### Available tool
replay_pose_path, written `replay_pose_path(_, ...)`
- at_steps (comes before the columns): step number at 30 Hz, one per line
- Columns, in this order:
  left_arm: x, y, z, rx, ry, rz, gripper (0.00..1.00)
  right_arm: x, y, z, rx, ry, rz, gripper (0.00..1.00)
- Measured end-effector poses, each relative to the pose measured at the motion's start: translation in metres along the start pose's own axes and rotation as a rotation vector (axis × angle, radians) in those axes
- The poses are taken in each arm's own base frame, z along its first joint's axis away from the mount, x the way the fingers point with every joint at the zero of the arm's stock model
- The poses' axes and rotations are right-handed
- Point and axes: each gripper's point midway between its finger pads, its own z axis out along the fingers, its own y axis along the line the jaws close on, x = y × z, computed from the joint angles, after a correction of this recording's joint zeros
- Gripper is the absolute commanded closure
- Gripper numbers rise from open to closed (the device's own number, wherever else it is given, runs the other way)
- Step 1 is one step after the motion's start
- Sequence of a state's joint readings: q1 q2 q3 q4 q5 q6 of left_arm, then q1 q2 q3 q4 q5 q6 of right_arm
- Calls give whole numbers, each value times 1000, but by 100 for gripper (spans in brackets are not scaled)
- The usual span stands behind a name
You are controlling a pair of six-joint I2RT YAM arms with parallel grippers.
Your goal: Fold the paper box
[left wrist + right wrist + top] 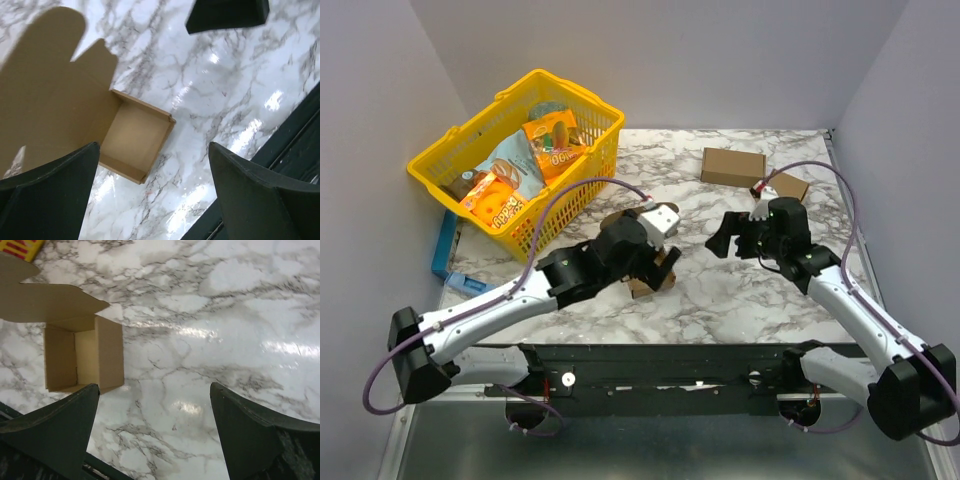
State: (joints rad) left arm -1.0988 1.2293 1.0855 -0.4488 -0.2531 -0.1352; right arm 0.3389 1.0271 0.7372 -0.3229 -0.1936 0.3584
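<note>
Box (135, 136) mostly hidden under left gripper (658, 262) from above
Both grippers spread wide, empty; right gripper (154, 390) nearby; box flaps cut off

In the left wrist view, the paper box (135, 135) had a broad flap that ran off the left edge beyond the left gripper (155, 192), soft with blur. From above, that gripper's arm hid most of the box. In the right wrist view, a yellow scrap (20, 247) far left of the right gripper (155, 435) was clipped by the corner and could not be identified.
</note>
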Motion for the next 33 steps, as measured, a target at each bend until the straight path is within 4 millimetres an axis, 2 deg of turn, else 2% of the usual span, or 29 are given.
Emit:
replay_pose_path(1,-5,10,-6,-6,-30,-45,1,-2,5,4,-35,-1,-25,2)
replay_pose_path(3,-2,33,-11,-41,-53,-117,1,-6,15,12,-107,-2,-79,2)
replay_pose_path(6,25,66,-14,-101,-39,-219,1,-14,29,24,-211,-26,-170,2)
replay_pose_path(11,81,87,-11,-154,32,-339,1,-31,47,43,-335,-94,-277,7)
replay_pose_path(13,100,95,-10,-185,64,-383,1,-36,53,53,-369,-109,-306,8)
replay_pose_path(15,109,102,-9,-215,80,-413,1,-40,56,62,-386,-114,-332,9)
replay_pose_path(19,115,114,-8,-254,78,-450,3,-46,62,76,-406,-125,-379,20)
replay_pose_path(25,118,136,3,-300,37,-471,9,-48,68,90,-422,-126,-434,30)
replay_pose_path(33,89,138,17,-247,-94,-415,22,-34,73,104,-451,-90,-480,35)
